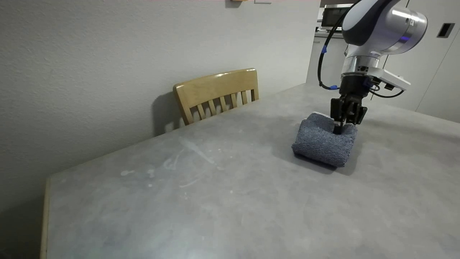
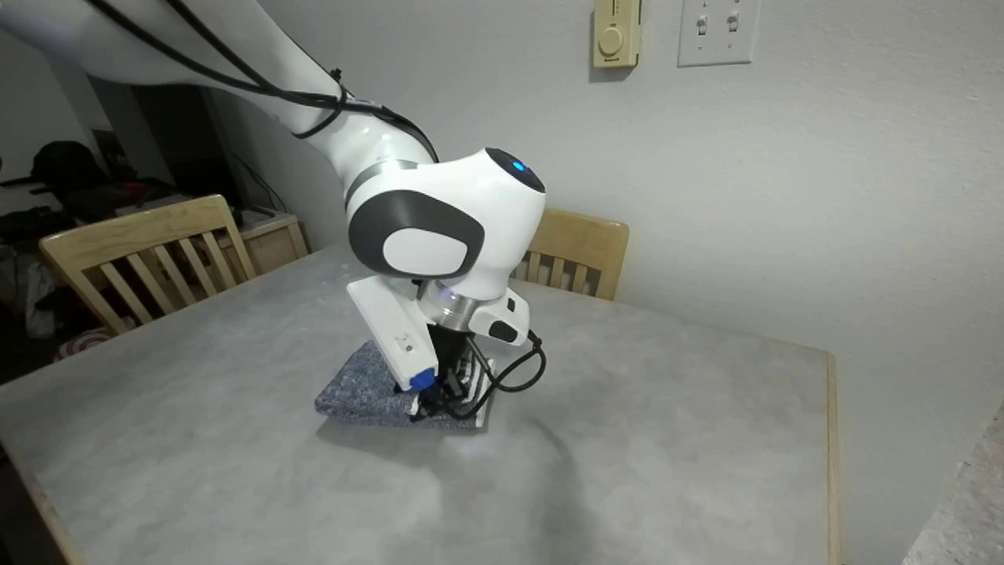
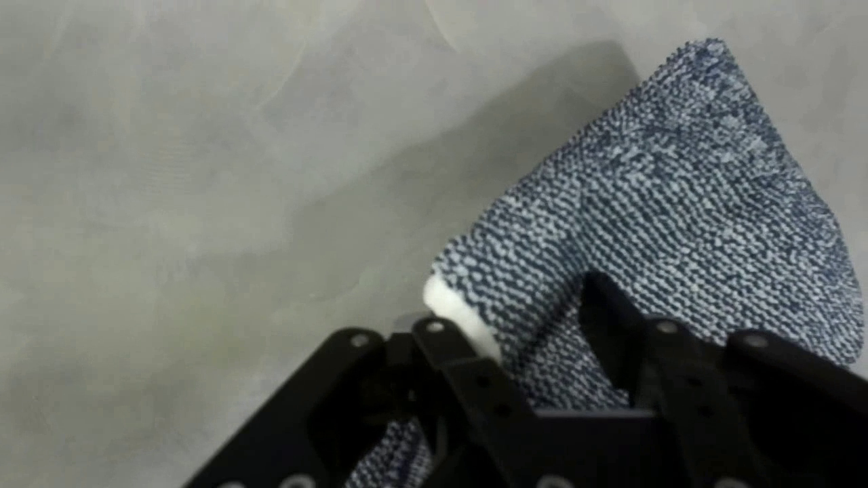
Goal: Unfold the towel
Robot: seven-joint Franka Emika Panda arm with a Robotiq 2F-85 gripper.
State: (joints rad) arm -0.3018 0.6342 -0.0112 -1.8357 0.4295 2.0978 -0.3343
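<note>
The blue-grey towel lies folded in a compact pad on the grey table in both exterior views. Its white trim shows along one edge in the wrist view. My gripper is down at that trimmed edge, pointing into the cloth. The right finger presses into the top, making a crease; a flap of towel covers the other fingertip. The jaws stand partly apart with cloth between them, and whether they pinch it is unclear. In an exterior view the wrist hides part of the towel.
Bare grey table surrounds the towel. A wooden chair stands at the edge by the wall, and another chair shows in an exterior view. A loose black cable loops beside the wrist.
</note>
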